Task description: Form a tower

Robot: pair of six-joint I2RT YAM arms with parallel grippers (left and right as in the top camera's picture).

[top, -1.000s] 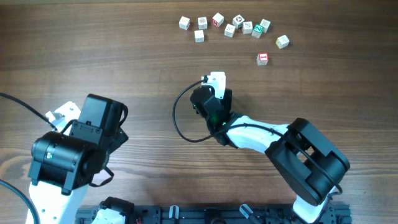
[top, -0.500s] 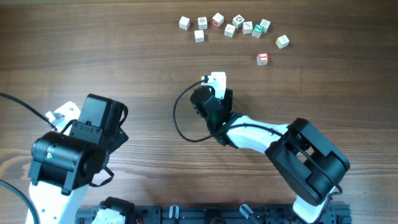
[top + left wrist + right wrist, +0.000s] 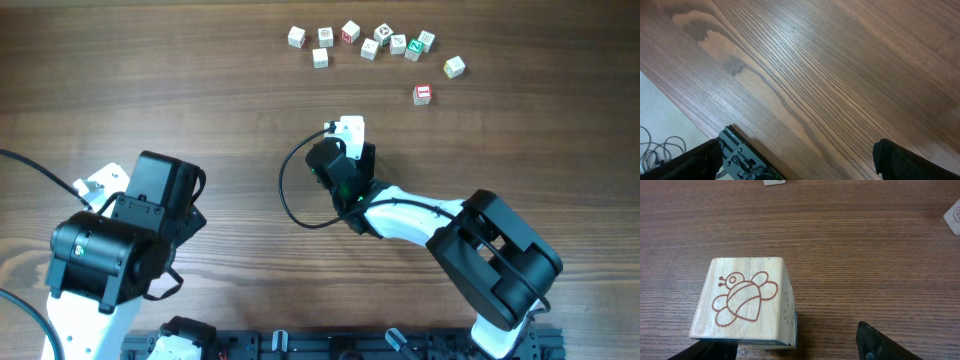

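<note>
Right wrist view gives us the tower (image 3: 742, 300) close up: a pale cube with a brown bee drawn on its top face sits squarely on a second cube, of which we see only a blue-green edge at the lower right corner. The stack stands upright on the tabletop (image 3: 865, 245), so its long axis runs straight up toward the camera.

It lies between the two fingers of the right pincer (image 3: 787, 347), but not centred. The left finger shows as a dark shape just beside the stack's near left corner, and we cannot tell if it touches. The right finger stands well apart, with bare wood between it and the cubes. We judge this pincer parted and gripping nothing, moderately wide.

From overhead, the right arm covers the tower, so we cannot place it there. The loose cubes (image 3: 369, 49) lie scattered beyond it, with a red-faced cube (image 3: 422, 94) nearest.

The left pincer (image 3: 797, 150) is spread wide over bare wood, well away, so the right arm is plainly the nearer one for whatever block comes next
</note>
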